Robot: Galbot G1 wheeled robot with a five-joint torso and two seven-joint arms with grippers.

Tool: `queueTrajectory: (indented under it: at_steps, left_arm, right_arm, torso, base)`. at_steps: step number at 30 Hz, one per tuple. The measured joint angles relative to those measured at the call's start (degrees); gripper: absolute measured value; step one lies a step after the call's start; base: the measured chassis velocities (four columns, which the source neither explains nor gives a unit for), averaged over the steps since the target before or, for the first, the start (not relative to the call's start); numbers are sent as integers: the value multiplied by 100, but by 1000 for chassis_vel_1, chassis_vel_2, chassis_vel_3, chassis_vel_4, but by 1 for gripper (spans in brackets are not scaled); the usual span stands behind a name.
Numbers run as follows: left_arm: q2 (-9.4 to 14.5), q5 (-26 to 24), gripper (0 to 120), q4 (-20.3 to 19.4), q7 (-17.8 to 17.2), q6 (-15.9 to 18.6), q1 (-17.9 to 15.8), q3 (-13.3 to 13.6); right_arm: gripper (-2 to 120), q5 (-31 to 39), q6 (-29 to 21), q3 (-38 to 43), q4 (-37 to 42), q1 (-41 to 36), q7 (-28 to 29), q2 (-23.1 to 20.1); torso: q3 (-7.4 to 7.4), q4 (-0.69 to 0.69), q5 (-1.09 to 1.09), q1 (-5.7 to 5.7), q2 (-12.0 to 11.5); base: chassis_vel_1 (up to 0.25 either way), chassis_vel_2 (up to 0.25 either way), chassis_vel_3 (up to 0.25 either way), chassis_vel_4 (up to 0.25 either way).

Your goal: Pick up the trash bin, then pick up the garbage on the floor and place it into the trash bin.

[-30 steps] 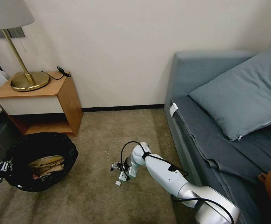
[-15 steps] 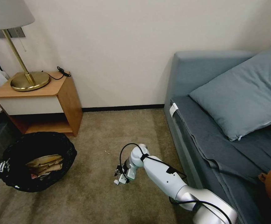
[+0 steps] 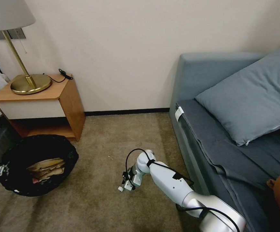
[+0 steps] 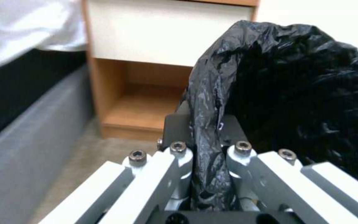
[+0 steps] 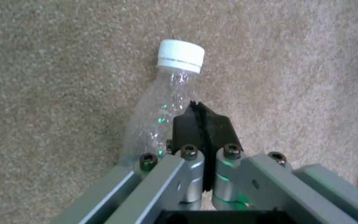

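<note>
My left gripper is clamped on the black bag edge of the trash bin, so I can carry the bin along beside me. Paper scraps sit inside it. My right gripper is low over the carpet with its fingers pressed together and nothing between them. A clear plastic bottle with a white cap lies on the floor just beside those fingers, not yet picked up.
</note>
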Motion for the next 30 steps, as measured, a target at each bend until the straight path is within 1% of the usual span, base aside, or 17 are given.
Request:
queueTrajectory:
  at_steps: [1,2,4,5,7,12,17,18,19,21,22,23,25,26,28,29,30]
  left_arm:
    - [50,77,4,101,74,-1,21,-94]
    - [50,77,4,101,74,-1,21,-94]
    - [135,571,4,372,374,-131,47,-225]
    - [135,571,4,372,374,-131,47,-225]
    - [134,820,4,508,500,-266,48,-219]
    - [34,1010,4,594,691,-391,27,-122]
    - [-10,1026,4,587,727,-440,24,-76]
    - [-16,1000,4,566,732,-440,24,-65]
    - [-16,1000,4,566,732,-440,24,-65]
    - [-16,958,4,551,751,-440,22,-57]
    - [-16,958,4,551,751,-440,22,-57]
    - [-16,944,4,551,757,-441,22,-55]
    - [-24,898,4,551,755,-463,22,-41]
    - [-24,898,4,551,755,-463,22,-41]
    - [-34,874,4,527,757,-463,24,-32]
    - [-34,874,4,527,757,-463,24,-32]
    - [-39,854,4,496,758,-463,29,-31]
  right_arm:
    - [0,23,5,-3,18,15,-8,-12]
    - [0,23,5,-3,18,15,-8,-12]
    - [0,57,12,-12,80,61,-79,-46]
    - [0,57,12,-12,80,61,-79,-46]
    - [0,82,16,-7,109,100,-133,-53]
    - [0,115,15,-3,105,130,-162,-39]
    - [0,85,14,17,148,118,-174,-27]
    - [8,68,7,17,151,116,-185,-29]
    - [8,68,7,17,151,116,-185,-29]
    - [17,45,-3,22,148,117,-224,-30]
    - [17,45,-3,22,148,117,-224,-30]
    - [21,28,-7,23,147,118,-260,-30]
    - [42,2,-16,24,133,133,-354,-22]
    - [42,2,-16,24,133,133,-354,-22]
    - [51,-9,-31,24,100,134,-358,-8]
    - [51,-9,-31,24,100,134,-358,-8]
    - [58,-16,-40,24,85,135,-358,-1]
  torso:
    - [0,0,0,0,0]
    - [0,0,0,0,0]
    - [0,0,2,0,1]
    - [0,0,2,0,1]
    - [0,0,1,0,1]
    - [0,-1,-1,0,1]
    - [0,-1,1,0,1]
    - [0,0,1,0,1]
    - [0,0,1,0,1]
    - [0,-2,2,0,1]
    - [0,-2,2,0,1]
    - [0,-2,1,0,1]
    - [0,-1,2,0,1]
    - [0,-1,2,0,1]
    - [0,-1,1,0,1]
    - [0,-1,1,0,1]
    - [0,-1,1,0,1]
  base:
    - [0,0,0,0]
    - [0,0,0,0]
    - [0,0,0,0]
    - [0,0,0,0]
    - [0,0,0,0]
    - [0,0,0,0]
    - [0,0,0,0]
    - [0,0,0,0]
    - [0,0,0,0]
    - [0,0,0,0]
    - [0,0,0,0]
    - [0,0,0,0]
    - [0,0,0,0]
    - [0,0,0,0]
    - [0,0,0,0]
    - [0,0,0,0]
    - [0,0,0,0]
